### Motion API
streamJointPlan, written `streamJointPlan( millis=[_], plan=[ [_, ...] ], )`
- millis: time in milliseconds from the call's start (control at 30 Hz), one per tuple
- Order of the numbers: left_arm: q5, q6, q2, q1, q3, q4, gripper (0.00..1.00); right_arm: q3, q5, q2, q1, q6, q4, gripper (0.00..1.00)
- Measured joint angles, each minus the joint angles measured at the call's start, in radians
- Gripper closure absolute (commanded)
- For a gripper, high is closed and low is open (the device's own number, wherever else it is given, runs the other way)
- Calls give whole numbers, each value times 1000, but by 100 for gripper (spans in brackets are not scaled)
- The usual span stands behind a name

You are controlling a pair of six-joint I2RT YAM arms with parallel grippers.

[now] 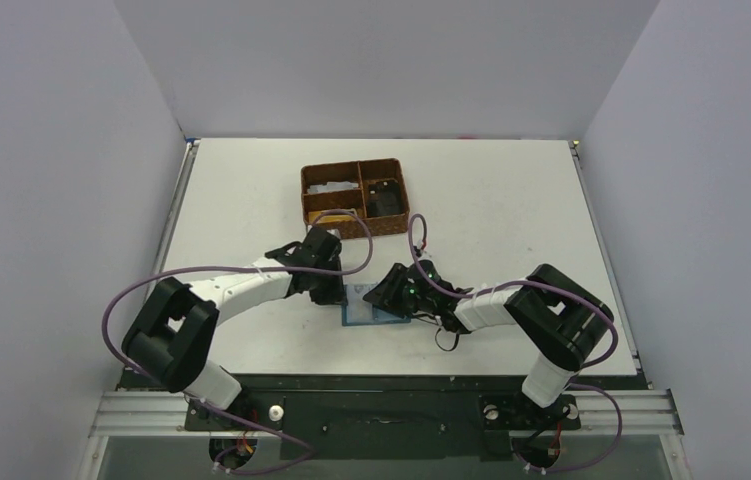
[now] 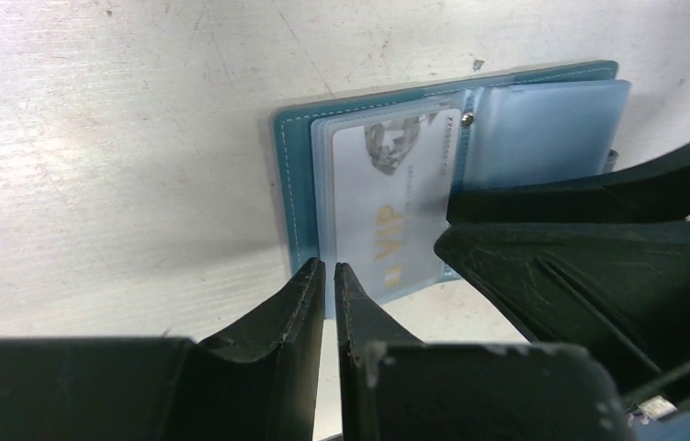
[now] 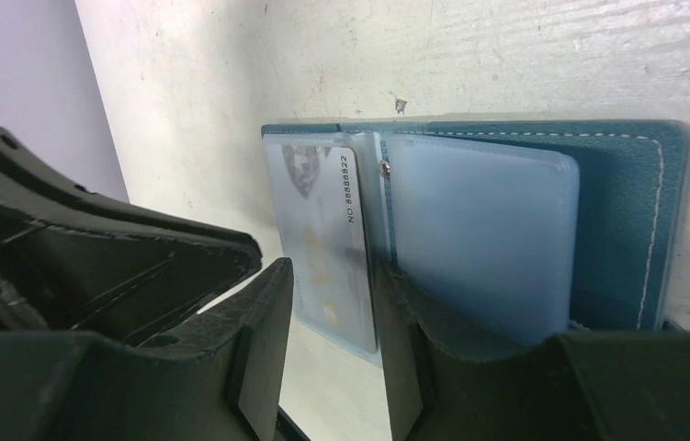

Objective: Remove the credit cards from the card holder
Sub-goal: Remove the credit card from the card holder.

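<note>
Left fingers [image 2: 286,322] barely parted, right fingers [image 3: 263,367] wider; only left wrist shows card's [image 2: 396,202] VIP.

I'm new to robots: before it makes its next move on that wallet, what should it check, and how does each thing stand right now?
1. Card holder lying open and flat: ok.
2. Credit card in view, inside its clear pocket: ok.
3. Left gripper empty, jaws only a narrow slit apart: not ok.
4. Right gripper open, nothing held: ok.
5. Right gripper pinning the holder firmly: cannot tell.
6. More cards in the frosted sleeve: cannot tell.
</note>
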Motion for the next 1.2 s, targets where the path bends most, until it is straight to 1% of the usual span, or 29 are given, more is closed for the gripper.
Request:
streamJointPlan(
  millis=[333, 533, 667, 767, 867, 1067, 1200],
  plan=[
    [19, 0, 80, -2, 0, 47, 92, -3, 0, 1, 0, 5, 7, 64],
    [14, -1, 96, -14, 8, 55, 96, -4, 0, 1, -1, 5, 9, 65],
    [6, -6, 108, -24, 19, 55, 100, -11, 0, 1, -6, 5, 21, 68],
    [2, -12, 113, -29, 24, 58, 100, -26, 0, 1, -13, 8, 37, 77],
    [2, -25, 119, -30, 25, 67, 100, -43, 0, 1, -22, 14, 51, 81],
    [2, -36, 124, -33, 26, 82, 100, -64, 1, 1, -31, 19, 79, 87],
    [3, -36, 126, -33, 26, 89, 100, -68, 1, 1, -34, 19, 80, 89]
  ],
)
